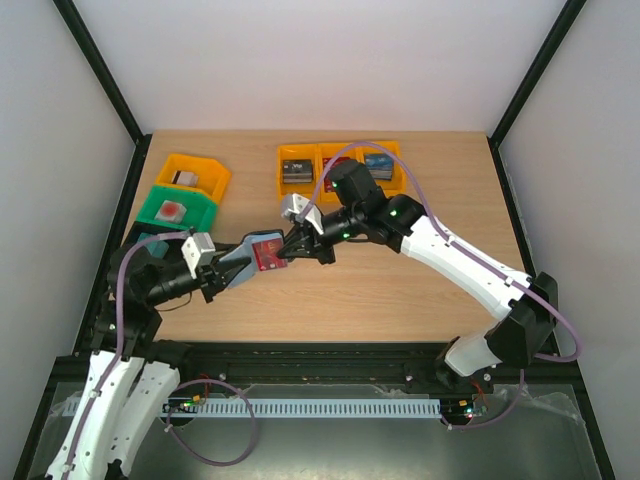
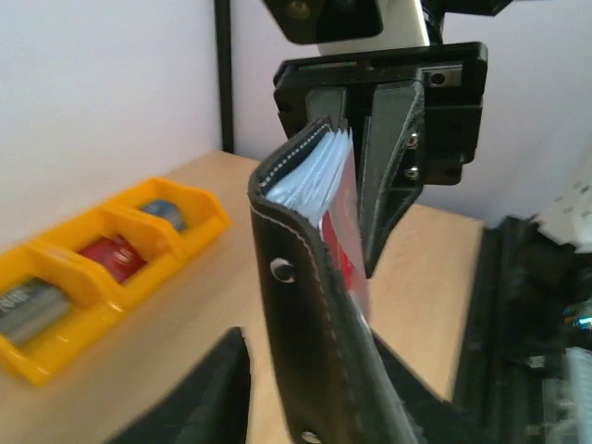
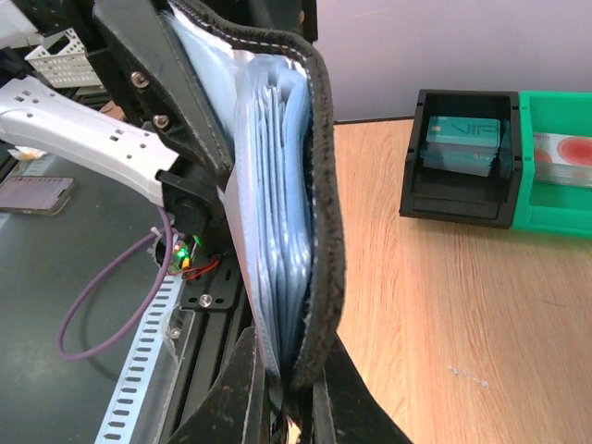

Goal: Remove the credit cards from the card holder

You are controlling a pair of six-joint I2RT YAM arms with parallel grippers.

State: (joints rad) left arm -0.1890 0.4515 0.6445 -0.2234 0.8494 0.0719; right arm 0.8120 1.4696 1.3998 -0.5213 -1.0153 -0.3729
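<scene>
Pale wood table [image 1: 420,300], white walls [image 1: 300,60]: holder [image 1: 268,252] held aloft.
Orange bins [image 1: 300,150] at the far edge hold stacked cards [image 1: 297,170]. Near-left of those bins the holder hangs, left gripper [image 1: 245,265] closing on it, right gripper [image 1: 290,245] pinched tight at its edge, on what I cannot tell. Its red card [image 2: 347,240] escapes the right wrist view, which shows a teal card [image 3: 462,143] in a black bin [image 3: 453,199].

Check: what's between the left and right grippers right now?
Only the card holder, red card showing, bridging left gripper to right gripper. Top view; wrist views confirm.
</scene>
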